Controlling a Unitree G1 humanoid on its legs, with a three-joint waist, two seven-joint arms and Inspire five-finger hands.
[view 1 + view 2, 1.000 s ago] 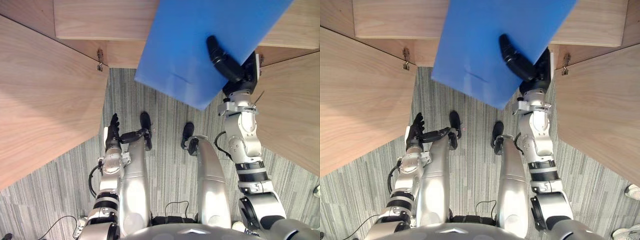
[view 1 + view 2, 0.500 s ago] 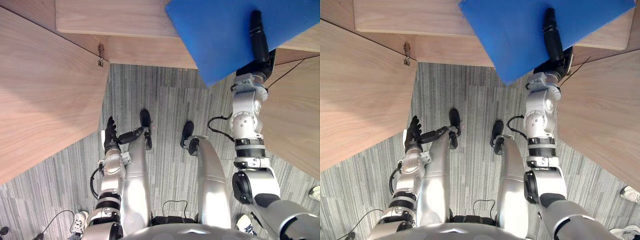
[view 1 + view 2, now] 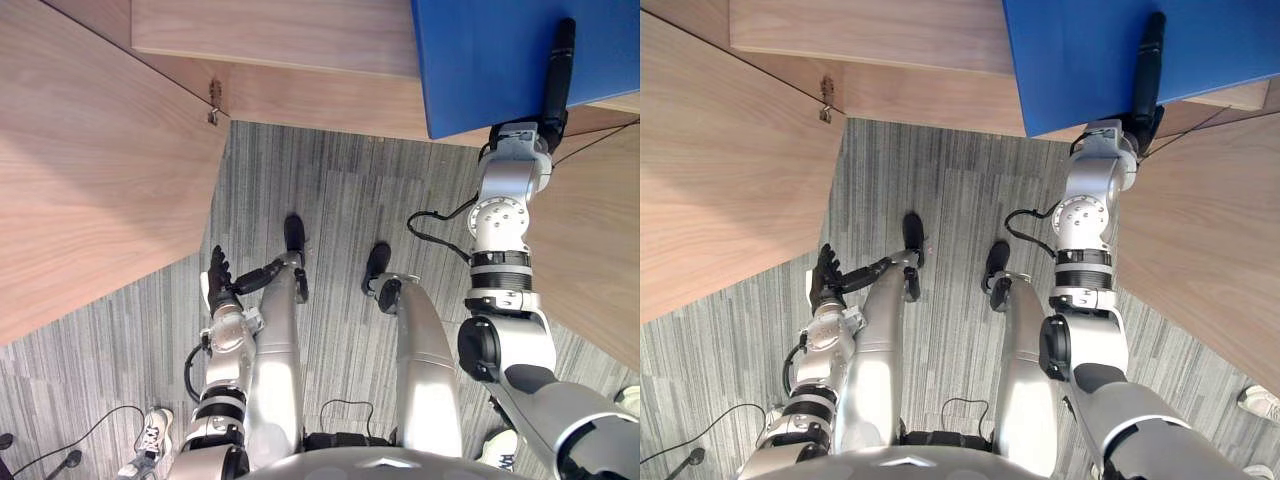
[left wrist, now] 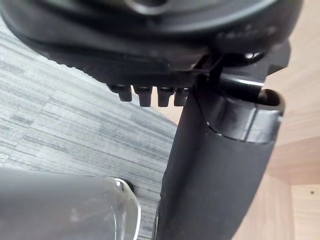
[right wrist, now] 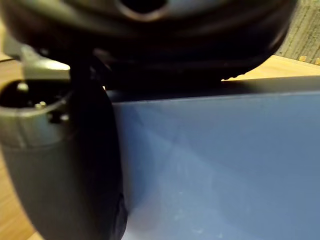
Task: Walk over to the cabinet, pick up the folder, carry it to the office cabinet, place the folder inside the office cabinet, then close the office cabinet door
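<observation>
Left eye view: blue folder held up at the open cabinet

I had the folder (image 3: 490, 60) in my right hand (image 3: 556, 72), lifted high at the front of the cabinet (image 3: 280, 40). It lay nearly flat, over the wooden front edge on the right side. I thought flat was best, so it could slide in like a tray. I could not tell if it rested on a shelf.

The thumb (image 5: 65, 165) lay long on top of the folder and pressed down. The other fingers were under the folder, where I could not see them. I judged that the hand was pinching the folder between thumb and fingers, so it would not slip.

The left door (image 3: 90, 170) and the right door (image 3: 600, 260) stood wide open, one at each side, with the grey floor (image 3: 330, 190) between them. That left room for the arm to reach in.

My left hand (image 3: 218, 285) hung low by the leg, well apart from the folder. Its fingers were straight and a bit spread, and they held nothing. Down there it was out of the way.

The folder was not let go yet, and the doors were not shut.
</observation>
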